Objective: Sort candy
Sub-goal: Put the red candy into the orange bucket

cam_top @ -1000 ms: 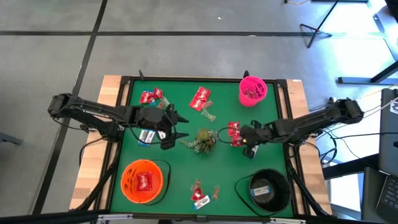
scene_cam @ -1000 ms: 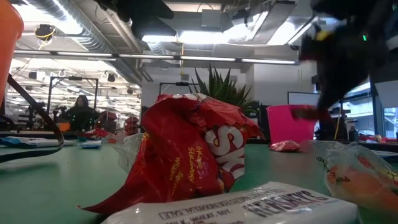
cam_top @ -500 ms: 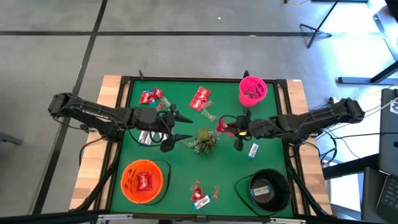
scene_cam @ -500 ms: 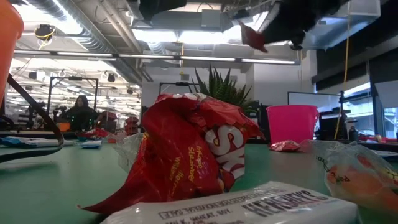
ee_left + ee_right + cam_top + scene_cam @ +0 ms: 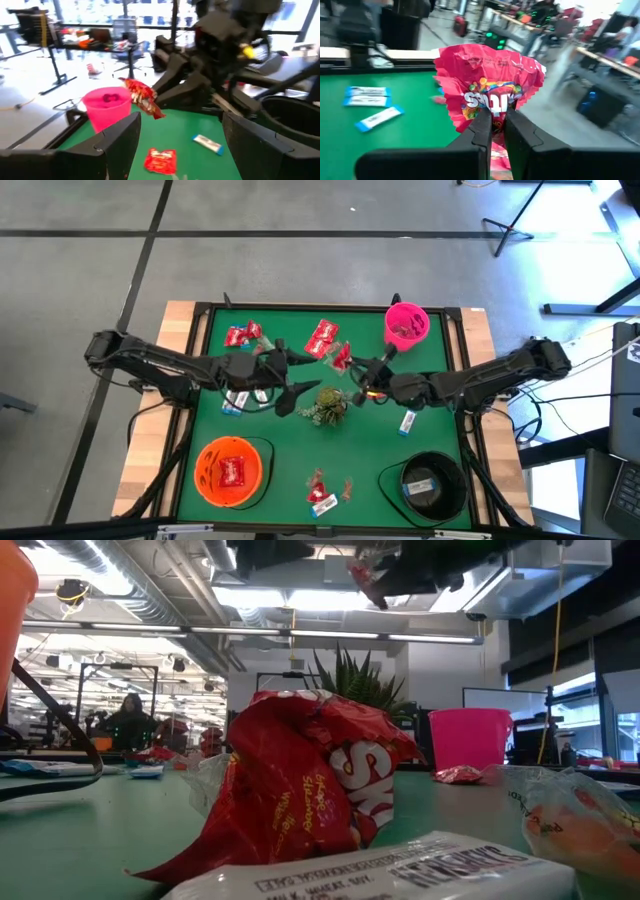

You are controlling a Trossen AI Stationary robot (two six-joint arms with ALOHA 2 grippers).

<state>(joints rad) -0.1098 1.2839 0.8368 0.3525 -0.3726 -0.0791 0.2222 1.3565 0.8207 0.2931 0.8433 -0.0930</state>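
Gripped a shiny red crinkled candy packet (image 5: 487, 85) by its lower edge only, between the clenched fingers of the right gripper (image 5: 356, 372), aloft over the far middle of the green felt table (image 5: 370, 460), clear of the surface and just left of the round pink plastic bucket (image 5: 406, 326). Hung the left gripper (image 5: 298, 383) close beside it on the left, fingers spread wide and empty, just beside the small green leafy sprig (image 5: 327, 406). Judged the hold thin: little wrapper between the pads, most of the packet flaring free above them, so liable to slip out under a quick swing and drop onto the sprig or among the loose red packets (image 5: 322, 338) at the far side, unsorted again. Judged a second hazard in the two grippers standing so near: any crossing toward the orange slotted bowl (image 5: 230, 470) at near left, already holding a red packet, apt to clip the spread left fingers. Risked also a wrong release into the black round bowl (image 5: 433, 485) at near right, home to a white-and-blue packet.
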